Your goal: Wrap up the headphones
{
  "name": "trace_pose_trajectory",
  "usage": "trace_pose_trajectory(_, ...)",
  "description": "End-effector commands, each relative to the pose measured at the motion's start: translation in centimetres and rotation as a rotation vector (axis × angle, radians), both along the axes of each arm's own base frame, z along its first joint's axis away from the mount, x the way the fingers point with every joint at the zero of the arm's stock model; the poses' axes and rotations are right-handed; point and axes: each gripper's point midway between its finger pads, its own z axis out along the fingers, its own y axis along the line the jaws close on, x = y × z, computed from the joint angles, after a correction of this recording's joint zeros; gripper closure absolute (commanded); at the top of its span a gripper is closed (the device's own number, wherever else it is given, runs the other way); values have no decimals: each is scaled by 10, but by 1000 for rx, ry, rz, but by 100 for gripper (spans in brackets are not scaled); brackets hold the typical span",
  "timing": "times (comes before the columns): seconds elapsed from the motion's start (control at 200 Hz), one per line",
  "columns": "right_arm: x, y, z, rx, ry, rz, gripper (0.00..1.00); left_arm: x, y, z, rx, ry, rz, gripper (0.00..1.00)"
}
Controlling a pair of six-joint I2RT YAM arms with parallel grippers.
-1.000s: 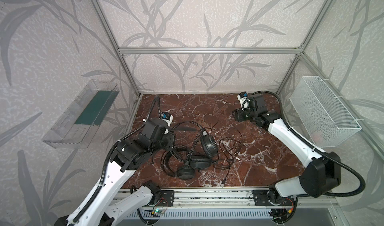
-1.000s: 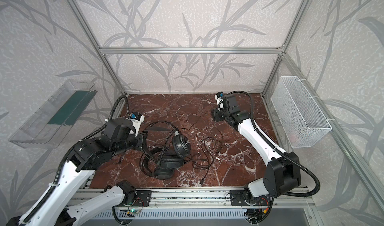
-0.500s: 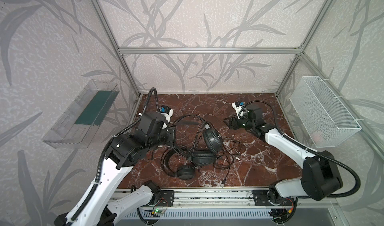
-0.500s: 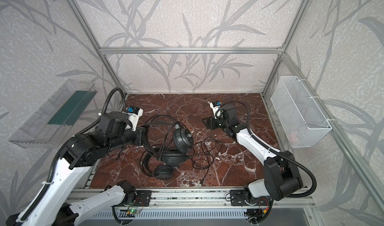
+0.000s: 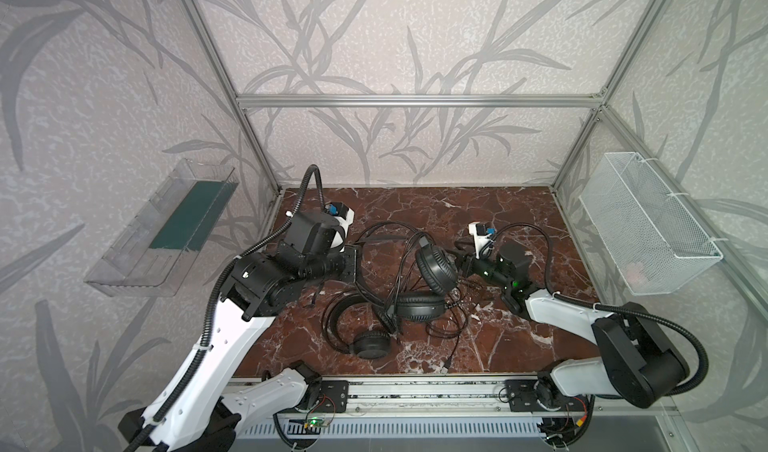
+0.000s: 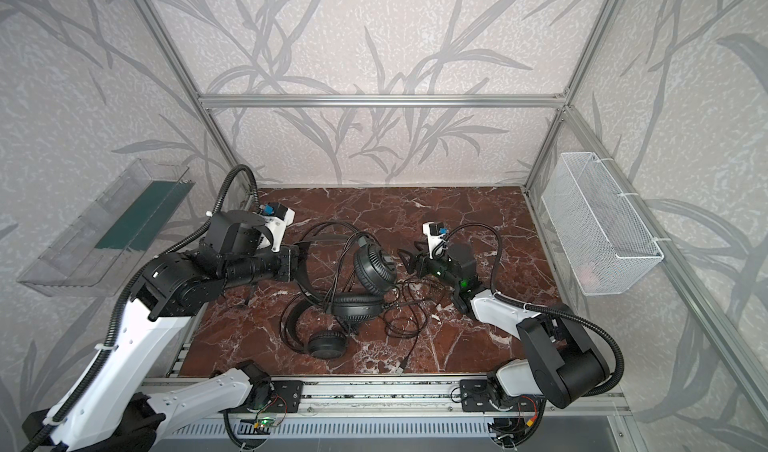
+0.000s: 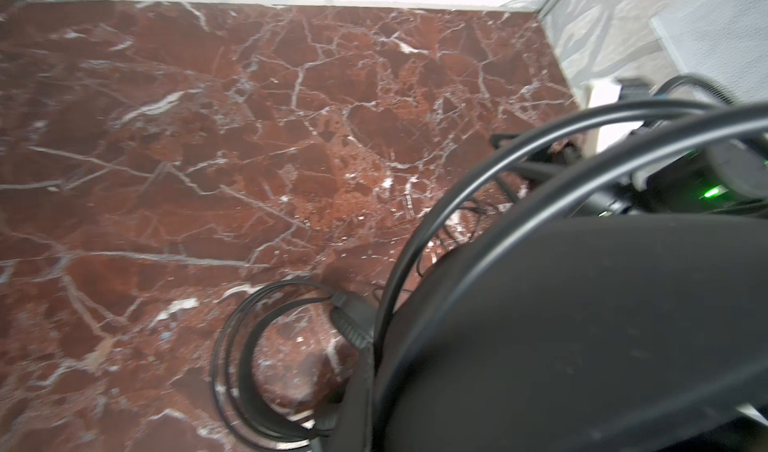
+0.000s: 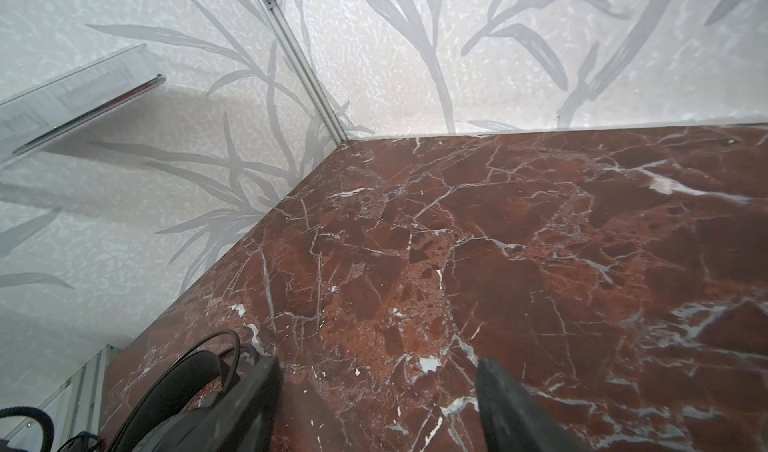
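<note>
The tabletop (image 5: 415,204) is being overlooked from above its front edge. Its back corners are being framed closely from the wrists.

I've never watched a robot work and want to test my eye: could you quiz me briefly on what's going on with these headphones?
1. What part of a headset does the left gripper clamp?
2. Where do the loose cables lie? A. in the wire basket; B. on the marble table; C. in the clear tray.
3. True or false: the right gripper is shut on a cable.

Key
1. The headband.
2. B.
3. False: its jaws stand open with nothing between them.
</note>
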Motion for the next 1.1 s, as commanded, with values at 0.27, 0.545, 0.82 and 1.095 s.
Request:
trace_pose_trajectory(0.27,-38,2,11,-26,-161,-55,26,5,-30,39,-249,18,-40,100)
trace_pose_trajectory(0.545,-58,11,-3,-121,-197,-53,26,20,-28,34,-346,77,2,100)
trace_pose_trajectory(0.82,-50,46,-10,-100,-227,17,27,29,-20,32,-424,114,52,100)
trace_pose_trajectory(1.095,-24,62,-19,-81,-329,-33,28,31,-17,28,-424,128,69,100)
